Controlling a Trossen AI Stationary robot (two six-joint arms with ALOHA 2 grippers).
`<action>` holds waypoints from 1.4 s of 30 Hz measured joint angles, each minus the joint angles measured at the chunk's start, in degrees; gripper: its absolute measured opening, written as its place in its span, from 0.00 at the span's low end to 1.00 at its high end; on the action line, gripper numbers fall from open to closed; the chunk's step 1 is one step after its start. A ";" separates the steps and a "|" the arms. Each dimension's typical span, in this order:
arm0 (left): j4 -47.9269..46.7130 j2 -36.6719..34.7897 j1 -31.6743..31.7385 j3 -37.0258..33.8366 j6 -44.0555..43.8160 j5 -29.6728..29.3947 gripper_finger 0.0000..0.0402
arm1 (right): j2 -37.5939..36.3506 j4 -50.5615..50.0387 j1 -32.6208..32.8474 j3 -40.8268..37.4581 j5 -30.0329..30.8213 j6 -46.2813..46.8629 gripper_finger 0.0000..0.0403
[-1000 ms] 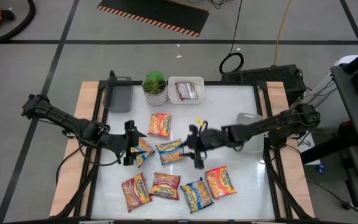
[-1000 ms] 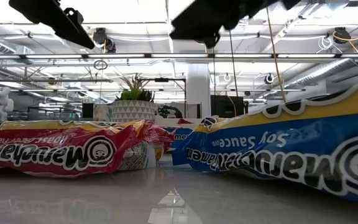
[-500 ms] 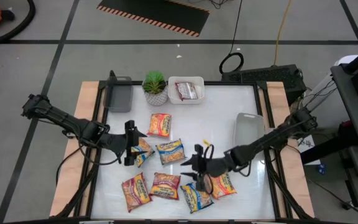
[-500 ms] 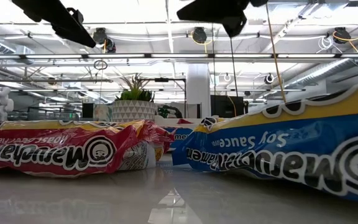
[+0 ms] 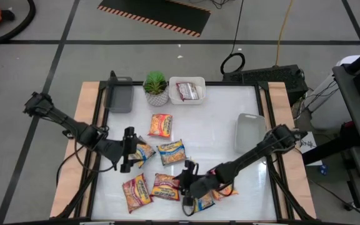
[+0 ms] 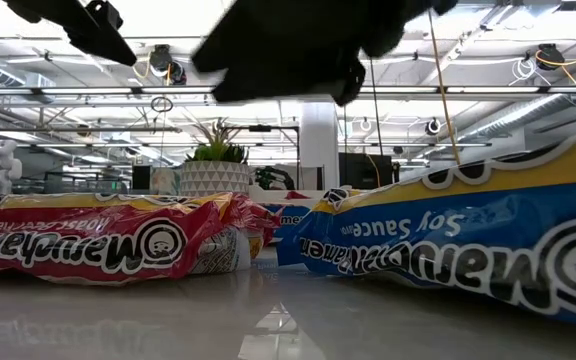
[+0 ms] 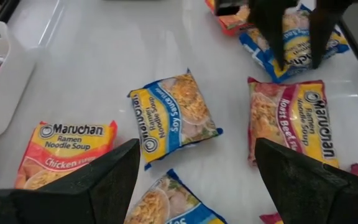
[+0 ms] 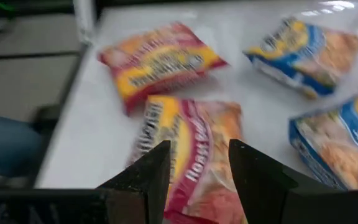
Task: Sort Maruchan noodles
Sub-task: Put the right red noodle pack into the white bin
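Note:
Several Maruchan noodle packets lie flat on the white table. An orange chicken packet [image 5: 160, 125] and a blue one [image 5: 170, 152] lie mid-table. Two red packets [image 5: 135, 192] [image 5: 166, 186], a blue one [image 5: 199, 201] and an orange one [image 5: 225, 189] lie near the front edge. My left gripper [image 5: 128, 150] hovers open beside a blue packet [image 5: 145, 152], with the mid-table blue packet [image 7: 173, 115] ahead of it. My right gripper [image 5: 181, 185] hangs open above a red roast beef packet [image 8: 191, 149] without touching it.
At the far edge stand a grey tray [image 5: 119, 97], a potted plant [image 5: 156, 87] and a white tray [image 5: 187, 90] holding a packet. A pale tray [image 5: 249, 131] sits at the right. Bare table lies between that tray and the packets.
My right gripper has swung from the middle of the table toward the near edge and leftward, sinking and rolling as it went. It now hangs over the near row of packets. No packet has moved.

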 joint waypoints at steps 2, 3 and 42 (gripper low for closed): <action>-0.06 0.00 -0.89 0.00 0.01 0.04 0.80 | 0.91 -4.24 0.23 1.40 1.05 2.31 0.39; -0.18 0.00 -1.38 0.00 0.00 0.06 0.80 | 1.04 -6.23 0.24 2.08 1.33 3.66 0.39; -15.17 0.02 -12.54 -0.02 -17.79 -0.75 0.80 | 0.80 -24.11 -12.65 5.43 -29.70 5.26 0.39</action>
